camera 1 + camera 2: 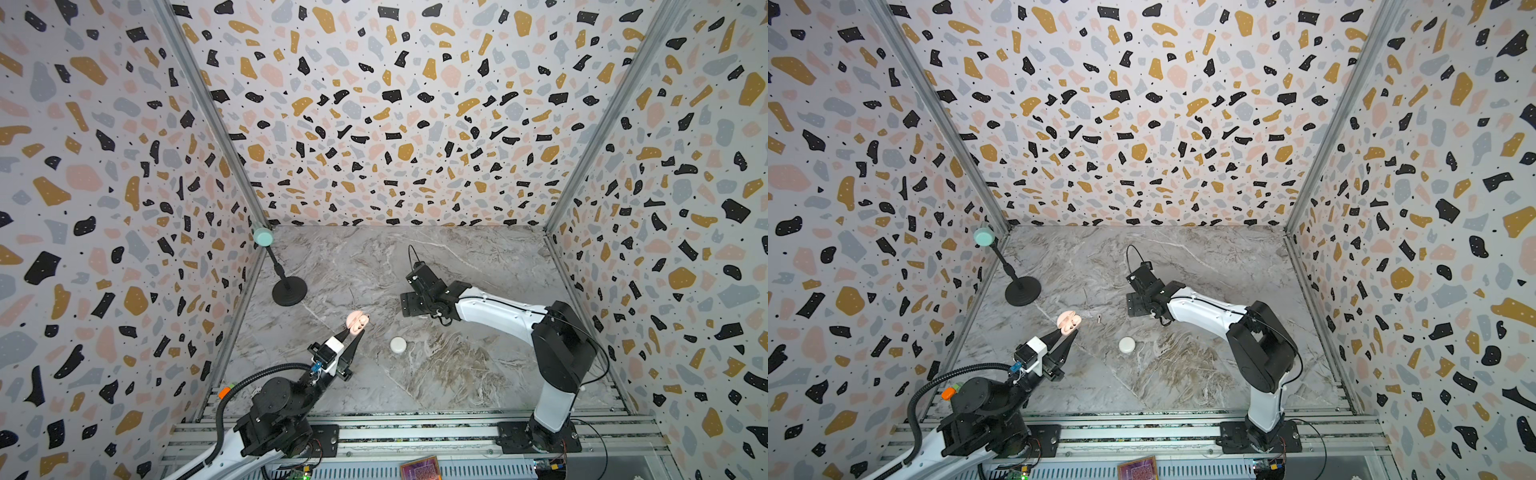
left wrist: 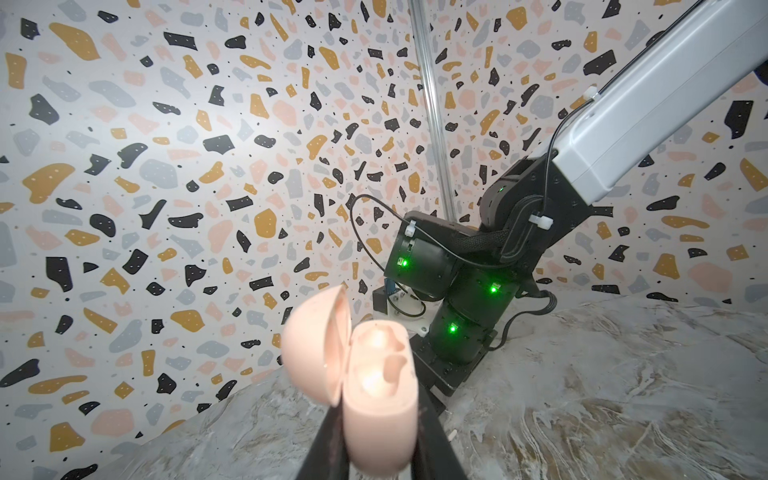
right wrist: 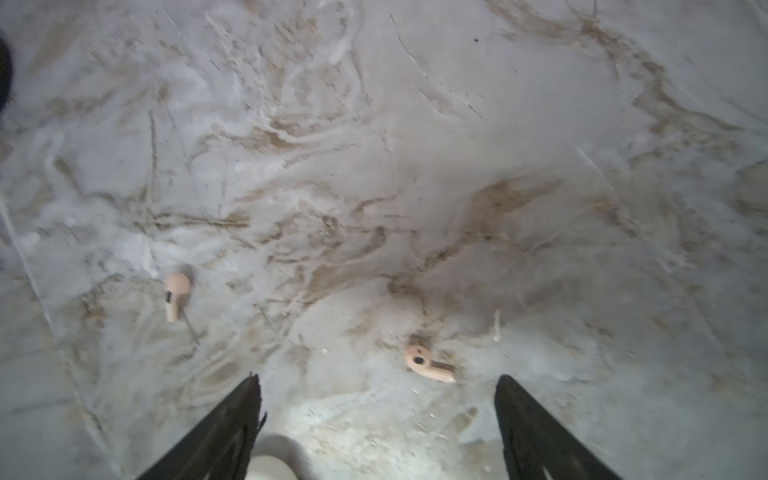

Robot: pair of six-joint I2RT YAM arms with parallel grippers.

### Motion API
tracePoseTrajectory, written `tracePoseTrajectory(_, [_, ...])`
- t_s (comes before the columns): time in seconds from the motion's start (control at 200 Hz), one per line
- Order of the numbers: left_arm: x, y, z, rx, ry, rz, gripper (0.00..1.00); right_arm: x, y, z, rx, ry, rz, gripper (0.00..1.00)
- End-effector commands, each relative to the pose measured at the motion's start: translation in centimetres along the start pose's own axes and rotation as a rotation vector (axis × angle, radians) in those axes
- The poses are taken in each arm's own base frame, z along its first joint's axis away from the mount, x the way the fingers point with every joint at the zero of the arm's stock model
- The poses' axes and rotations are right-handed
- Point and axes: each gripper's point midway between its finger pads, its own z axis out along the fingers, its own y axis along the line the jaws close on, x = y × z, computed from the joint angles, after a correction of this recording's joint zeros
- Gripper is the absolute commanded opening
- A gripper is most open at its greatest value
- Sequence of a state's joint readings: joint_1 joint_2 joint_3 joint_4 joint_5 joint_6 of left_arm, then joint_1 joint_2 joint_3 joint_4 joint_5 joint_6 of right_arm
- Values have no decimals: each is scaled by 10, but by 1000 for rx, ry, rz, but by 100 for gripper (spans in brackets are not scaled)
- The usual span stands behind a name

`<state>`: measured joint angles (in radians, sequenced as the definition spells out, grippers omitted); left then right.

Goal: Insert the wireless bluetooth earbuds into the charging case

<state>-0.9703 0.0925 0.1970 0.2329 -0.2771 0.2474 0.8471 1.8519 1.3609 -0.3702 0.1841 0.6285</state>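
Cases number two. Nearest, the left pincer (image 1: 355, 331) pinches the pink case (image 2: 378, 415), held up off the tabletop (image 1: 457, 374), lid (image 2: 309, 349) swung open, both sockets bare. Beside it the white case (image 1: 398, 345) lies shut on the tabletop. Farther off, the right pincer (image 3: 378, 376) hangs spread above two pink earbuds (image 3: 428, 365) (image 3: 176, 295), which lie apart on the tabletop.

1. Right gripper (image 3: 378, 386): hidden under its wrist in both top views.
2. Pink case (image 2: 374, 395): blurred in my left wrist view, base still visible.
3. White case (image 3: 270, 465): mostly cut off, right wrist view.
4. Speck (image 1: 1099, 319): too small; I cannot identify it.
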Motion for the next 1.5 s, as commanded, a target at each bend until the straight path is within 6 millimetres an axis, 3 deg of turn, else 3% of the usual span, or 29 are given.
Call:
tracePoseTrajectory(0.0, [-10,12,-2,-62,-50,-8,0,4,26,-2,28,41,59,88])
tracePoseTrajectory(0.24, [-10,12,-3,-62,-51,-6,0,-5,64,18,138,113,8,89])
tracePoseTrajectory(0.43, [-13,15,-5,-74,-62,-8,0,-8,98,33,91,113,22,86])
tracePoseTrajectory(0.771, [-15,16,-6,-72,-71,-15,0,-6,110,54,50,132,81,72])
tracePoseTrajectory(0.891, [-16,16,-7,-71,-73,-17,0,-5,118,61,17,142,75,62])
tracePoseTrajectory(1.091, [-17,16,-8,-73,-81,-22,0,-4,123,67,4,145,80,61])
tracePoseTrajectory(1.176, [-18,16,-8,-72,-81,-23,0,-3,126,70,-9,149,77,54])
tracePoseTrajectory(1.497, [-19,16,-8,-70,-85,-26,0,8,125,84,-3,181,57,47])
